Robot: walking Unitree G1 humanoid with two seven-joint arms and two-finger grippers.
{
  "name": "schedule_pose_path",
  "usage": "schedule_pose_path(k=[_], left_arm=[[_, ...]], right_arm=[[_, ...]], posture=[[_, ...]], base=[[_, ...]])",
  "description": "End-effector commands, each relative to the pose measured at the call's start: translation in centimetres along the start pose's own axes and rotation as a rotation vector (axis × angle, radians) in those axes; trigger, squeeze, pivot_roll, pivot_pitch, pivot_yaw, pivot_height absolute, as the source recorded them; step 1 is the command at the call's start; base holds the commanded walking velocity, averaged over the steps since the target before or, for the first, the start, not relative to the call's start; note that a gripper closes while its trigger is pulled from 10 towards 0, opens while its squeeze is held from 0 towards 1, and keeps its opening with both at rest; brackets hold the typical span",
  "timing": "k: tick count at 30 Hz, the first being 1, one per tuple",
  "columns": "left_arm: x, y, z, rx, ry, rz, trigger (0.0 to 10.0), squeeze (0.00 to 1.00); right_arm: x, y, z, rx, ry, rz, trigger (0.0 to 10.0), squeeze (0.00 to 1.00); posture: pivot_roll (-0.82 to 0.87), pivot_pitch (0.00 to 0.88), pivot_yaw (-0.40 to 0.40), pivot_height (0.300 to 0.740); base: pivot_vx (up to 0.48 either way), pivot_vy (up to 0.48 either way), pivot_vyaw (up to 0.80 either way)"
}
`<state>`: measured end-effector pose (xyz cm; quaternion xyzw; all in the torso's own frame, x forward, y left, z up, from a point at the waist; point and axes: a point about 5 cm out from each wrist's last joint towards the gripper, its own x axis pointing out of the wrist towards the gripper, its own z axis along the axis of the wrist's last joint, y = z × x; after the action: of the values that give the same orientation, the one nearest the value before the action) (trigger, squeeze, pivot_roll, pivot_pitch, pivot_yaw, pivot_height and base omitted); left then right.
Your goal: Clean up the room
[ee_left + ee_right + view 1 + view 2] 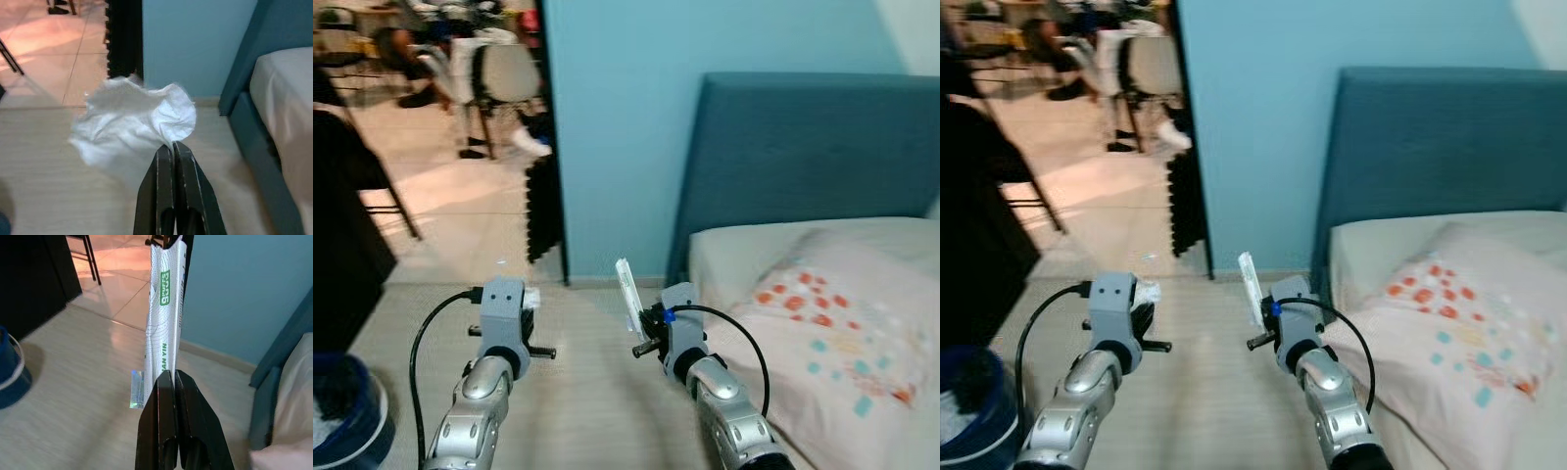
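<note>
- Two claws are raised side by side above the pale wood-look floor, each pinched tight on a piece of rubbish.
- The left claw has its two black fingers pressed together on the edge of a crumpled white tissue, which spreads out beyond the fingertips, off the floor.
- The right claw has its fingers pressed together on a flattened white wrapper with green lettering; the wrapper stands upright from the fingertips, and a small shiny strip hangs at its lower edge.
- In the head views the wrapper rises as a thin white strip just ahead of the right wrist, and the tissue shows as a small white scrap beside the left wrist.
- A bed with a teal headboard lies to the robot's right, carrying a pale pillow with orange and teal spots.
- A blue bin sits on the floor at the robot's left.
- A light blue wall stands ahead; left of it an opening gives onto a tiled room with chairs.
</note>
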<state>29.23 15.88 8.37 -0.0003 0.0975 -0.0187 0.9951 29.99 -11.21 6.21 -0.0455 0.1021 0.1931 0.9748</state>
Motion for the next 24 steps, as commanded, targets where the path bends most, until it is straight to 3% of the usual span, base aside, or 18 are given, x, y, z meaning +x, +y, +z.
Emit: schedule_pose_path(k=[1, 24], left_arm=[[-0.10, 0.41, -0.23, 0.012, 0.006, 0.011, 10.0, 0.00], [-0.17, -0.04, -0.36, 0.029, 0.014, -0.006, 10.0, 0.00]], right_arm=[[0.08, 0.37, 0.01, 0.009, -0.003, 0.007, 10.0, 0.00], [0.08, 0.75, -0.23, 0.021, 0.011, 0.038, 10.0, 0.00]], posture=[[0.03, 0.000, -0.053, 0.740], [0.03, 0.000, -0.057, 0.740]], base=[[0.000, 0.000, 0.80], [0.000, 0.000, 0.80]])
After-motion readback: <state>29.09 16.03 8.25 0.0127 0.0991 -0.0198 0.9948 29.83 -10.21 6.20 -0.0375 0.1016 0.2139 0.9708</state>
